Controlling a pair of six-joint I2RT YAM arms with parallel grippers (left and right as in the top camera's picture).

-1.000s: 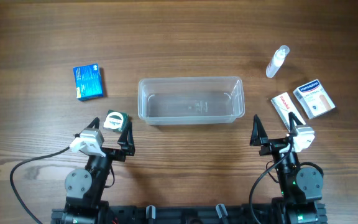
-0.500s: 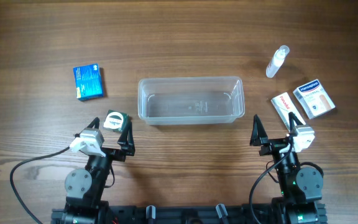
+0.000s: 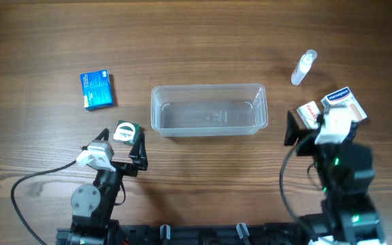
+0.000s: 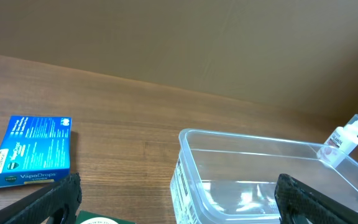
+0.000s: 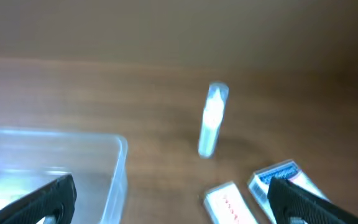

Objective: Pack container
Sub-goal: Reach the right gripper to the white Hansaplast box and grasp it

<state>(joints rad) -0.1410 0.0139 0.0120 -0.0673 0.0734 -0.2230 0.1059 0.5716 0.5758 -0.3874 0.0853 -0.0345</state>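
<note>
Overhead and wrist views at the outset of packing. The container [image 3: 209,87], a clear rectangular tub, stands open side up at the centre of the table [image 3: 196,34], between the two arms, so that either can reach over its rim. It appears empty, so no item seems packed yet. The goods lie scattered around it, none touching it: a blue box [image 3: 97,90] well to its left, a small green-and-white box [image 3: 125,131] near its left front corner, and to its right a spray bottle [image 3: 303,68] standing upright, a white-and-red box [image 3: 308,111] and a blue-and-white box [image 3: 342,101]. The left gripper [image 3: 121,141] has its fingers spread wide with nothing clamped. The small green-and-white box lies on the table just ahead of them, its top barely showing at the bottom of the left wrist view. The right gripper [image 3: 320,126] is likewise wide open and empty. It hangs over the two boxes on its side and partly hides them from above, a placement that suggests one of them as the first pick. Its wrist view is blurred, showing the bottle ahead, the tub's corner at the left and both boxes low at the right. The next move probably calls for lowering the open jaws astride a box's narrower sides. Such flat boxes offer little height to grasp, so a shallow approach could push one along rather than lift it.
</note>
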